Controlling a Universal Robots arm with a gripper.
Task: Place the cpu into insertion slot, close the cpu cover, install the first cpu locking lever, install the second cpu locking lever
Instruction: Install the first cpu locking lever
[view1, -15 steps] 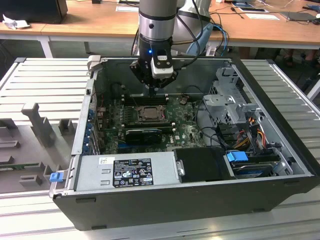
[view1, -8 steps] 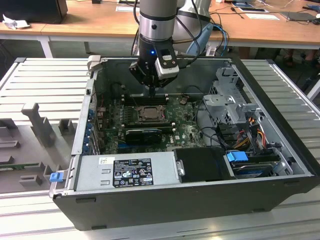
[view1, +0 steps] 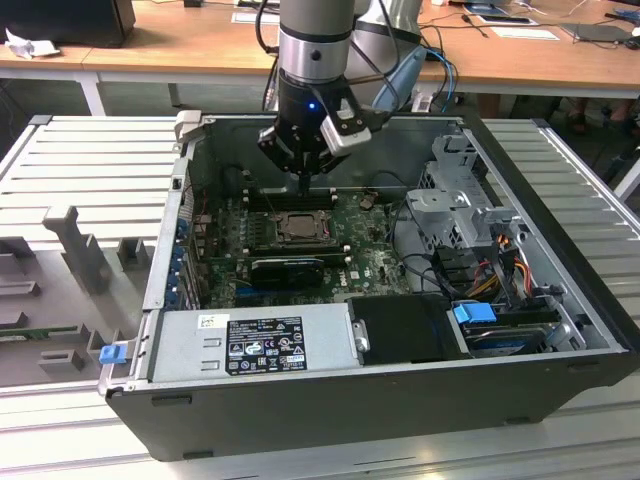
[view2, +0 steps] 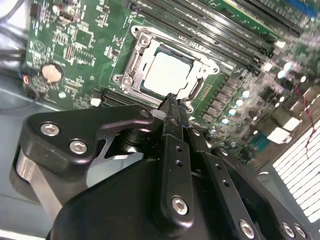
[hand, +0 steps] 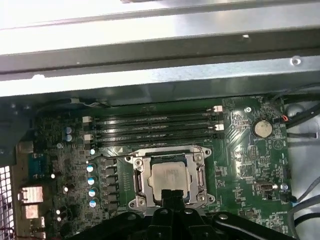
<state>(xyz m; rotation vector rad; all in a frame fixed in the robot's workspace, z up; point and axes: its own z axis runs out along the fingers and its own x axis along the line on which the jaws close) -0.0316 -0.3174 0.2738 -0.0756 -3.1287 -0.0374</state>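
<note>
In the first wrist view the gripper (hand: 173, 194) hides the near edge of the cpu (hand: 170, 176) and of the cpu cover (hand: 201, 175) (how they sit there, I cannot tell).

From my console the motherboard (hand: 250, 165) reads deep green, speckled with small silver and black parts. On the motherboard, the cpu (hand: 170, 179) shows a pale beige-silver face, ringed by the silver-grey cpu cover (hand: 201, 176). Black memory slots (hand: 155, 126) with white end clips stripe the motherboard. Above the motherboard, the end effector (view2: 172, 102) is matte black with silver screws. Around the motherboard, the case (view1: 400, 400) is dark grey, on a pale grey ribbed surface (view1: 80, 150).
</note>
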